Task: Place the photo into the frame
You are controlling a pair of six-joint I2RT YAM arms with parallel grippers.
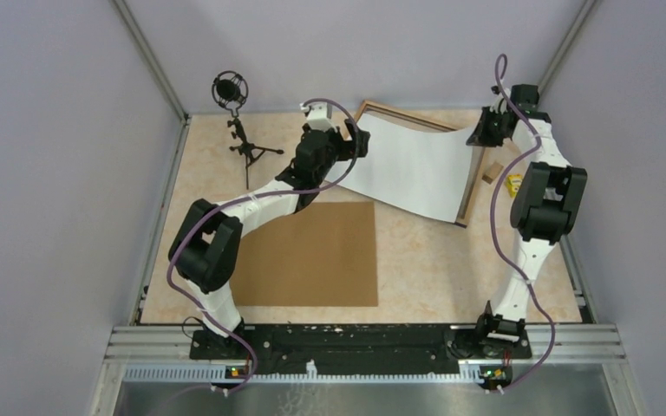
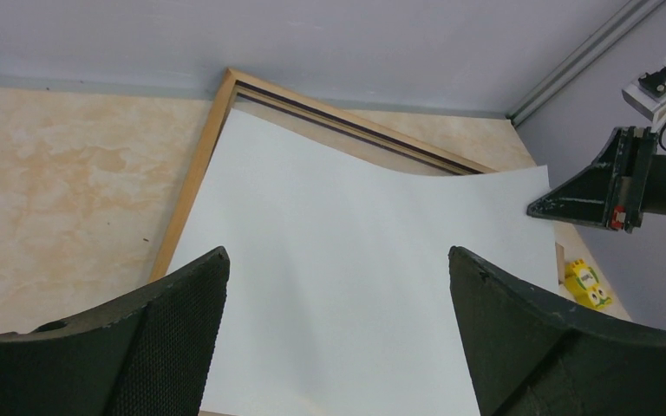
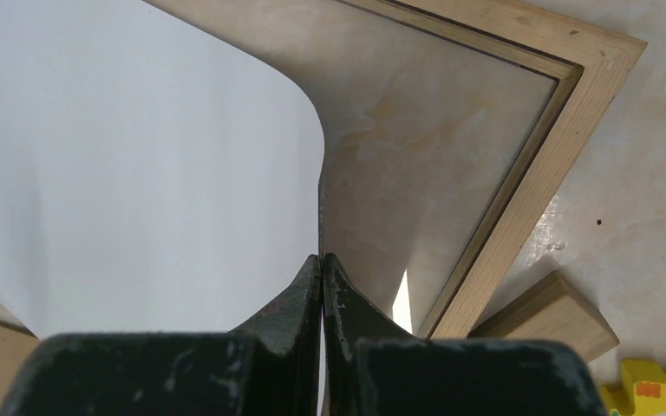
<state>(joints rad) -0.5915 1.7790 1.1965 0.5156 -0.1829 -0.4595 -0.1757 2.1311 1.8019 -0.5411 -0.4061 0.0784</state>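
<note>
The photo (image 1: pixel 412 169) shows its plain white back and lies bowed over the light-wood frame (image 1: pixel 399 110) at the back of the table. My right gripper (image 1: pixel 479 134) is shut on the photo's far right edge and holds that edge lifted off the frame. From the right wrist camera, the shut right gripper (image 3: pixel 322 257) pinches the sheet (image 3: pixel 121 173) edge-on above the frame's corner (image 3: pixel 564 113). My left gripper (image 2: pixel 338 256) hangs open over the photo's (image 2: pixel 355 260) left part, nothing between its fingers (image 2: pixel 182 303). The frame's left rail (image 2: pixel 192 186) runs beside the sheet.
A brown backing board (image 1: pixel 312 251) lies flat in front of the frame. A small wooden block (image 3: pixel 555 316) and a yellow toy (image 3: pixel 650 386) sit just right of the frame. A microphone stand (image 1: pixel 241 130) is at the back left. Walls close in the table.
</note>
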